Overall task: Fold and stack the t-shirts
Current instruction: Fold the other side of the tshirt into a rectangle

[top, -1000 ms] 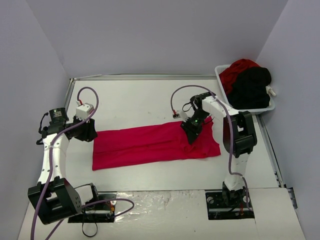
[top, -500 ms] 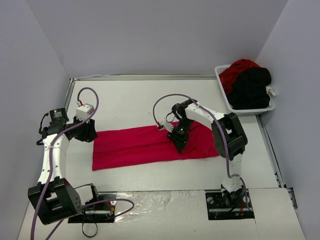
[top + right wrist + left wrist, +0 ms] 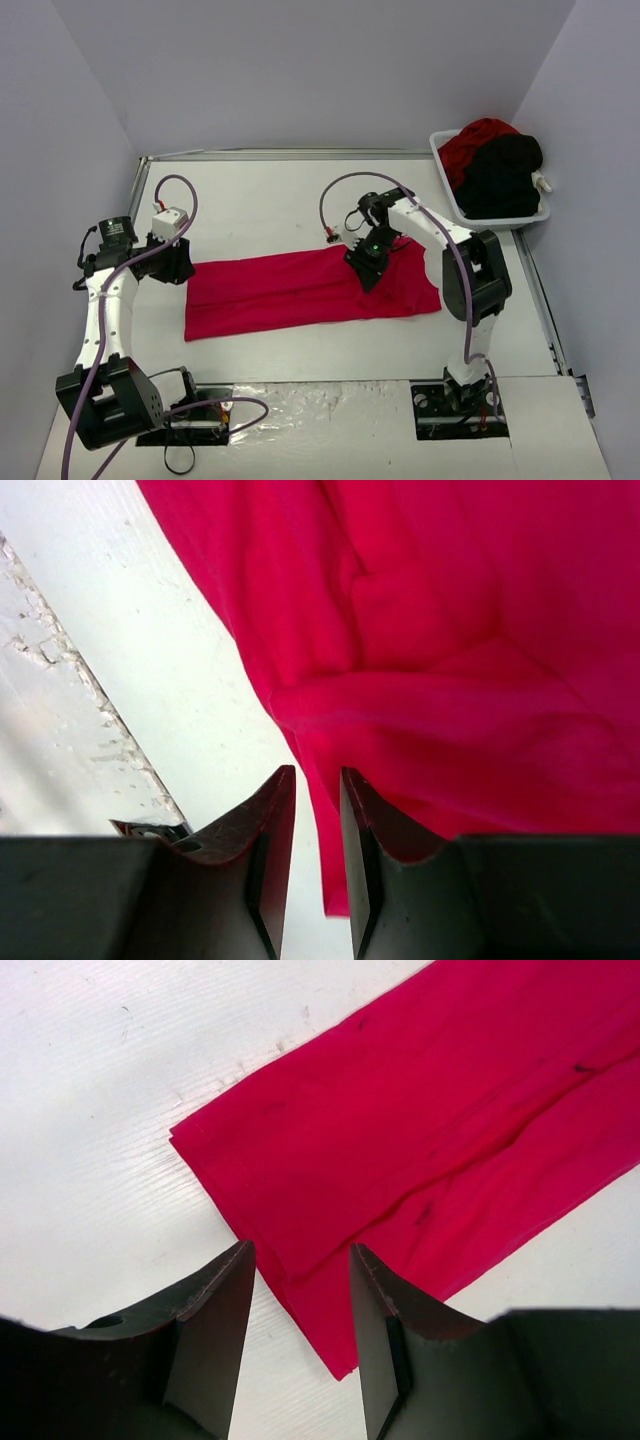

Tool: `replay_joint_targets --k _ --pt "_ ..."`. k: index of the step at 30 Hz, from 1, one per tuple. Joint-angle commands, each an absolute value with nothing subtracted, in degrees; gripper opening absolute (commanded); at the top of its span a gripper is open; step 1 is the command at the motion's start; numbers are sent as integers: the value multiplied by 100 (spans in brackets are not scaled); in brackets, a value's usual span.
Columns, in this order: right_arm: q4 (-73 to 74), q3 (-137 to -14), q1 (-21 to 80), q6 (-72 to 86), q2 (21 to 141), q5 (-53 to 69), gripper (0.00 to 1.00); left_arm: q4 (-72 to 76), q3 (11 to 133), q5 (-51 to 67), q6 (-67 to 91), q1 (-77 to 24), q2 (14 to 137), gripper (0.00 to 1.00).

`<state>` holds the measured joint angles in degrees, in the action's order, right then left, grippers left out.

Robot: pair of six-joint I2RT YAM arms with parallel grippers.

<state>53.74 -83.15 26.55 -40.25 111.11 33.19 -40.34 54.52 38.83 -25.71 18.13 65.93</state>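
Since half a second ago the right gripper (image 3: pixel 368 266) has pulled back a touch to the right and far side, after reaching left over the cloth, while the left arm has not budged. From where I stand, the red t-shirt (image 3: pixel 290 290) lies as a long strip across the middle of the table (image 3: pixel 260 200), its right end rumpled. Another red t-shirt (image 3: pixel 478 135) and the black t-shirt (image 3: pixel 505 172) wait heaped in the basket (image 3: pixel 500 216) at the far right. The right arm is bent over, its gripper held over the strip's right part. Its jaws stand close with only a slim gap, and a red edge runs into that gap, though I cannot tell whether they truly pinch it. The left gripper (image 3: pixel 300 1252) hovers at the strip's left end, jaws moderately apart and holding nothing, the cloth's near-left corner just beneath them. To fold well, I judge both claws should take matching edges, lift together and low, and lay the cloth over evenly so the rumple on the right does not get trapped inside.
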Motion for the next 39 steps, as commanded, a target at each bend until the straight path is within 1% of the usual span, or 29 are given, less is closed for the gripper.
replay_joint_targets --k 1,7,10,18,26,30,37,38,39 --pt "5827 -8526 2278 -4016 10547 3129 22 -3973 5467 4025 -2619 1837 6381 41" --pt "5810 -8087 1960 -4166 10582 2980 33 -3990 5493 4069 -2619 1846 6381 41" --pt "5792 -7928 1942 -4210 10512 2988 35 -3999 5493 4069 -2619 1837 6390 41" --pt "5783 -7541 1951 -4289 10354 3006 38 -3999 5502 4078 -2619 1837 6398 41" --pt "5573 -7321 1907 -4280 10459 2901 38 -3981 5484 4078 -2619 1837 6407 41" --pt "5414 -7251 1890 -4193 10529 2821 36 -3981 5476 4069 -2619 1837 6425 41" --pt "5010 -7233 1881 -3903 10477 2558 28 -3964 5467 4069 -2619 1837 6434 41" --pt "4984 -7251 1881 -3876 10477 2505 26 -3964 5467 4069 -2619 1837 6434 41" --pt "4931 -7260 1872 -3850 10468 2487 20 -3964 5467 4069 -2619 1837 6442 41"
